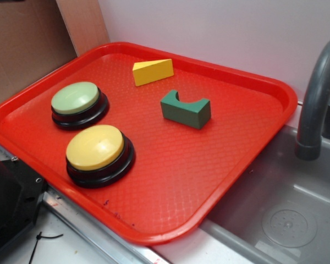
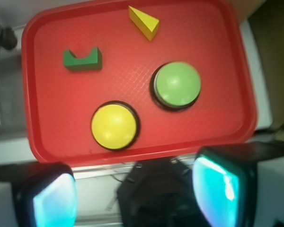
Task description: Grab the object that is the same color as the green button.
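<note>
A dark green bridge-shaped block [image 1: 186,108] lies on the red tray [image 1: 209,181], right of centre; in the wrist view it is at the upper left [image 2: 83,58]. The pale green dome button [image 1: 77,102] on a black base stands at the tray's left, and shows in the wrist view [image 2: 176,85]. My gripper [image 2: 135,194] is open and empty, high above the tray's near edge, far from the block. Its two fingers [image 2: 217,189] show wide apart at the bottom of the wrist view. The gripper is not in the exterior view.
A yellow-topped button [image 1: 98,152] stands near the tray's front left. A yellow wedge block [image 1: 152,71] lies at the back. A grey sink [image 1: 286,220] with a dark faucet [image 1: 316,104] is to the right. A black robot base [image 2: 165,189] sits below the gripper.
</note>
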### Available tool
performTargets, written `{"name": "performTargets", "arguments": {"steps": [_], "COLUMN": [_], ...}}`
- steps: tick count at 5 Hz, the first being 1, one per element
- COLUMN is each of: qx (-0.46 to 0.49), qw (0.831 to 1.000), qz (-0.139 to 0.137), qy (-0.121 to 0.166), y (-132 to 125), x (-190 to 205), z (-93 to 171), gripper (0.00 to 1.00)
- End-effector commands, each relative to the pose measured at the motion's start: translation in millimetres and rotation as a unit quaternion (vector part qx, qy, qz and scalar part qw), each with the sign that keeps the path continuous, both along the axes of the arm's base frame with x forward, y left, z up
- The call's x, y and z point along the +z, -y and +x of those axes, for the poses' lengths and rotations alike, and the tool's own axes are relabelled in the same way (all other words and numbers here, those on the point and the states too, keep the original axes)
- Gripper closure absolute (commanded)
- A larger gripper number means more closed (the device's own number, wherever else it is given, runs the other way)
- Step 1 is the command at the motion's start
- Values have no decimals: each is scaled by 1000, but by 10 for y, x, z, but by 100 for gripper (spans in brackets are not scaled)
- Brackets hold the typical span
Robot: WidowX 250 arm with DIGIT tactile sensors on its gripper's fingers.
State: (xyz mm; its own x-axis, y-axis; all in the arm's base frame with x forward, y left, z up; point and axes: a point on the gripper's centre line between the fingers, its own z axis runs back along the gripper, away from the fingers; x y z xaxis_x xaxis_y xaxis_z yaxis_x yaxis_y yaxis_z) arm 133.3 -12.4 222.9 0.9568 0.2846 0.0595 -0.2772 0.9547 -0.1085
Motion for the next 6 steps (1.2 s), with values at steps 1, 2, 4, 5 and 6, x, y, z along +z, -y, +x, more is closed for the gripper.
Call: {"name": "performTargets", "arguments": {"steps": [1,2,4,5,6], "qx": [251,370,479,491,489], "qw": [966,925,874,867,866], "qz": [28,23,3,17,10], "qy": [51,79,76,87,103], "y": [-142,-79,121,240,345], "x": [-242,-376,-862,-1090,-1332], "z": [381,554,934,1046,1161], "gripper": [0,0,0,0,0]}}
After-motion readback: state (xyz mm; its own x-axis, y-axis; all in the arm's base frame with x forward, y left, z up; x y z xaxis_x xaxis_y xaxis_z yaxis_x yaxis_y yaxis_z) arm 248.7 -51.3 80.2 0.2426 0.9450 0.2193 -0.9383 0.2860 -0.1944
